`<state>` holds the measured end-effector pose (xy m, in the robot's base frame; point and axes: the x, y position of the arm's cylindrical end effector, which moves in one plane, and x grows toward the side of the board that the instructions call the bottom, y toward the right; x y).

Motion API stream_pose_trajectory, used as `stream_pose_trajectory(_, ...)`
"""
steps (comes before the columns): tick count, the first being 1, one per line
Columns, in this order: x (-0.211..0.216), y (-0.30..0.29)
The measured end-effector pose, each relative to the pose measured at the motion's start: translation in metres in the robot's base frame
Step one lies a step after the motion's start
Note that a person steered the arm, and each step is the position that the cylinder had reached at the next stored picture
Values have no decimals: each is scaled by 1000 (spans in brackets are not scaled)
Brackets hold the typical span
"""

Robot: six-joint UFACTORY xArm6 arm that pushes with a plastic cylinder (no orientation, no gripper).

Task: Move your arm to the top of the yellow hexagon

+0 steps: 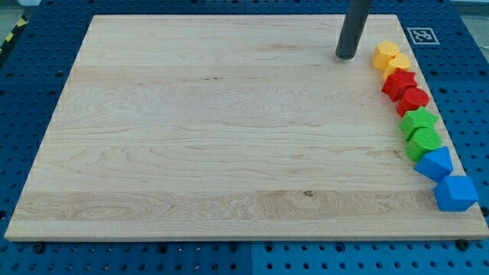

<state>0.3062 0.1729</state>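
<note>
Two yellow blocks sit at the top of a column along the board's right edge. The upper yellow block (386,53) looks like the hexagon; the second yellow block (397,65) touches it just below, its shape unclear. My tip (346,56) rests on the board just left of the upper yellow block, with a small gap between them. The dark rod rises from it out of the view's top.
Below the yellow blocks the column continues down the right edge: a red star (398,82), a red block (413,100), a green star (418,121), a green block (424,142), a blue block (435,163) and a blue block (456,192). The wooden board (214,130) lies on a blue pegboard table.
</note>
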Motion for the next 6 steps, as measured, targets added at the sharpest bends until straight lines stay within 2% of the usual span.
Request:
stream_pose_trajectory(4, -5, 1)
stream_pose_trajectory(6, -43, 1)
